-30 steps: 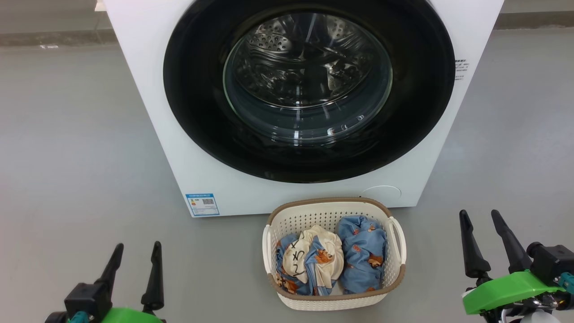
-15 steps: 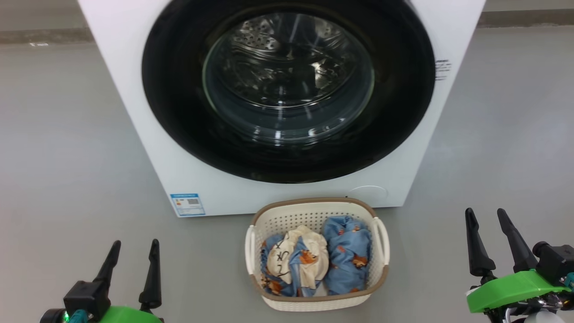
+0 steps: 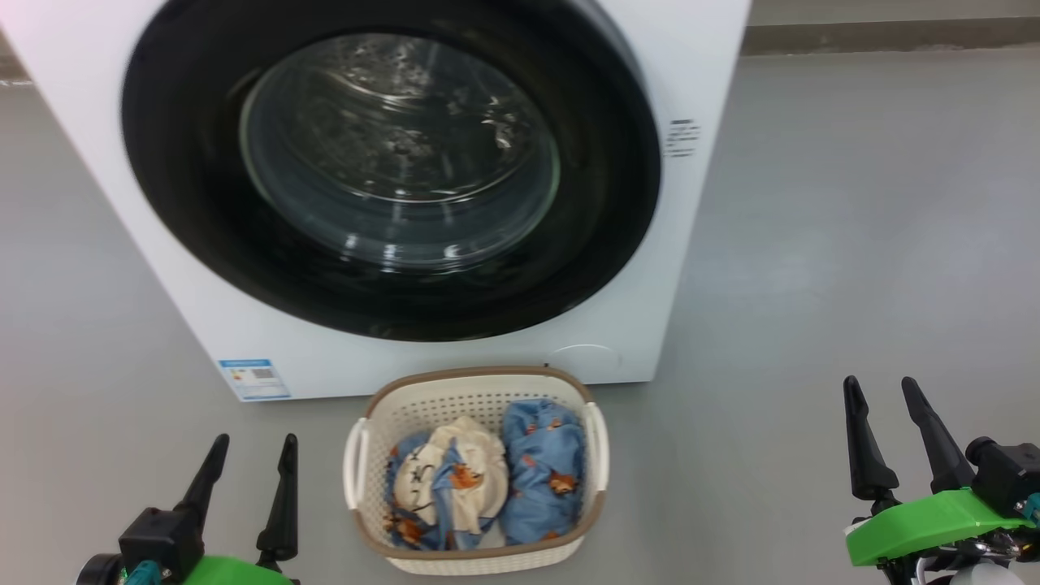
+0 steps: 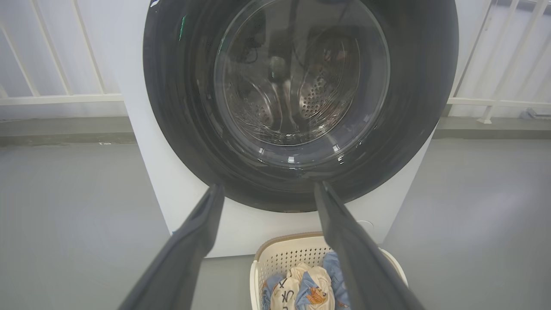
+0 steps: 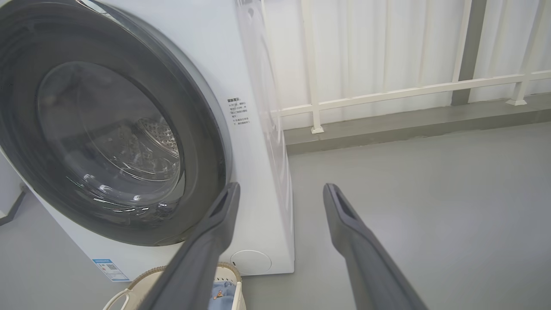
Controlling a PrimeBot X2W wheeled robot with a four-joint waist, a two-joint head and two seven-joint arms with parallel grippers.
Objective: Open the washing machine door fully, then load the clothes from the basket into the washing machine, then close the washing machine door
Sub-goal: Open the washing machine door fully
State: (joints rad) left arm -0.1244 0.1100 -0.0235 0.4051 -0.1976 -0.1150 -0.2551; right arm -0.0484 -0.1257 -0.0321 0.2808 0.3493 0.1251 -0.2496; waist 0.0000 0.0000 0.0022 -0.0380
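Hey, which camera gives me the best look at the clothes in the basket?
The head view: it looks down on both bundles of the clothes, whole, inside the basket. The left wrist view catches just part of them at its bottom edge; the right wrist view, a sliver of blue fabric.

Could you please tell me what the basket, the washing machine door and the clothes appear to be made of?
The basket looks like matte cream moulded plastic, given its perforations and brown rim band. The washing machine door seems glossy black plastic around a clear glass bowl; both carry sharp reflections. The clothes look like soft printed fabric, crumpled into folds; the fibre cannot be told.
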